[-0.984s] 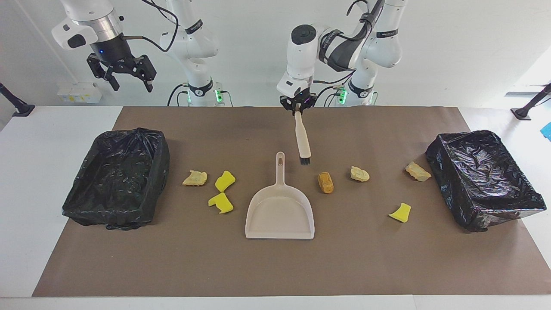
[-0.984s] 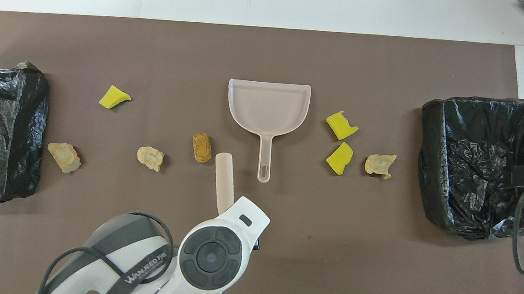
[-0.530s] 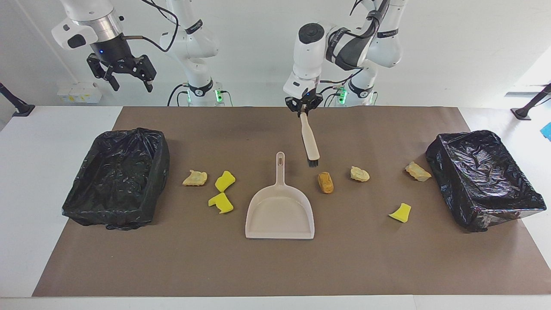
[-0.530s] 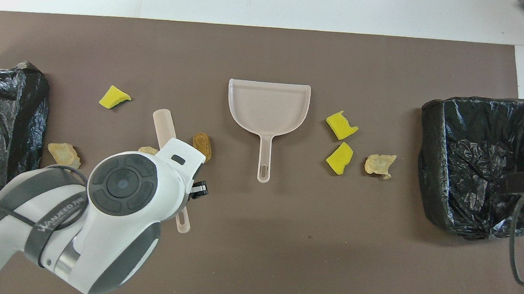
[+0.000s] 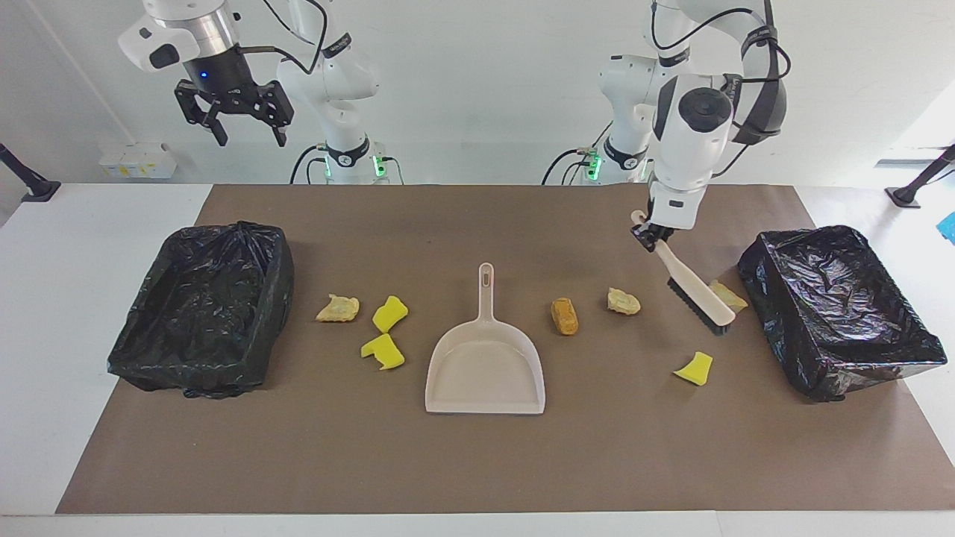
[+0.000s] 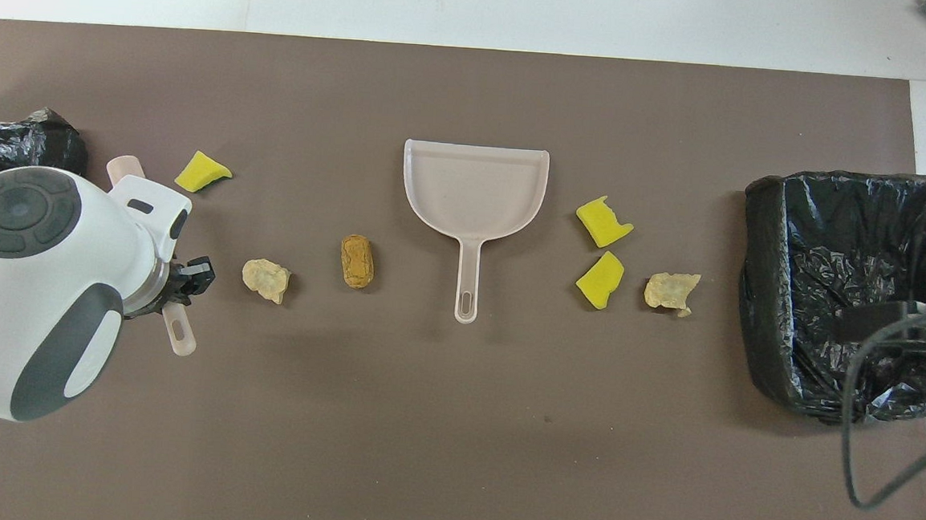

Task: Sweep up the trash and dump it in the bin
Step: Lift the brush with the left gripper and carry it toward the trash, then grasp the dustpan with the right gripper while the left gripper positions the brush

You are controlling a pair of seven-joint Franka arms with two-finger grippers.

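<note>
In the last second my left end effector (image 5: 647, 237) has swung the brush (image 5: 697, 294) away from the dustpan (image 5: 485, 365) handle out toward the desk's edge at my left arm's end. I take that as lining up the first sweep, with no trash in the pan yet. It is pinched tight on the brush handle, and the brush is held well above the desk. The bristle head hovers in the air, clear of the tan lump (image 5: 735, 298) beside the bin (image 5: 843, 306). A yellow chunk (image 5: 694, 368) lies near the brush head. Another tan lump (image 5: 623, 301) and a brown piece (image 5: 565, 316) lie between brush and pan. Toward my right arm's end lie two yellow chunks (image 5: 390, 313) and a tan lump (image 5: 337, 308), near the other bin (image 5: 201, 306). My right end effector (image 5: 242, 127) waits high above that end, fingers spread
</note>
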